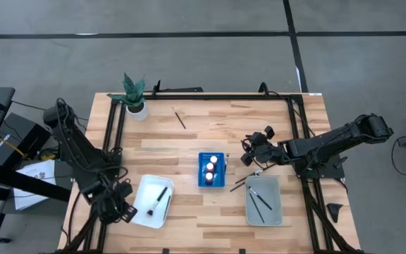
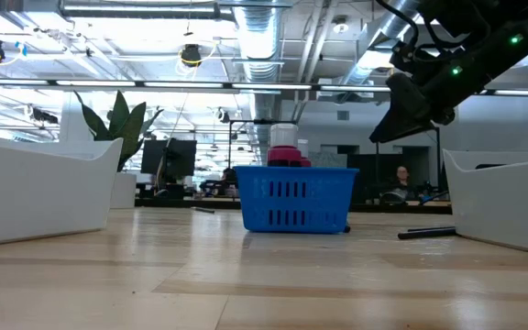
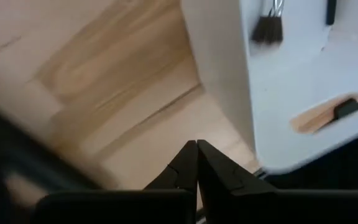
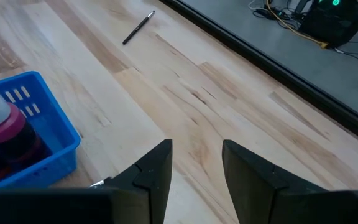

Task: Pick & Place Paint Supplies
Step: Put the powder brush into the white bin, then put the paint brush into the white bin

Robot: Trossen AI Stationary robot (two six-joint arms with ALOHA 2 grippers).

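Wooden table (image 1: 189, 141), bearing in descending size: grey tray (image 1: 277, 212) at the right front, holding two brushes (image 1: 259, 200); white tray (image 1: 141, 204) at the left front, holding further brushes (image 1: 162, 195); blue rack (image 1: 212, 185) at centre, holding three red paint bottles (image 1: 211, 167); potted plant (image 1: 135, 97) at the far left corner. Loose stock: one brush (image 1: 180, 119) lying alone far back on the table, another (image 1: 245, 178) just beside the grey tray's far left corner. Right gripper (image 1: 249, 150): raised between rack and grey tray, fingers spread, holding nothing. Left gripper (image 3: 196, 149): moving beside the white tray, fingers pressed together, empty. Step judged: between picks. Next move likely calls for pushing the white tray straight with the left gripper, the right gripper staying still.
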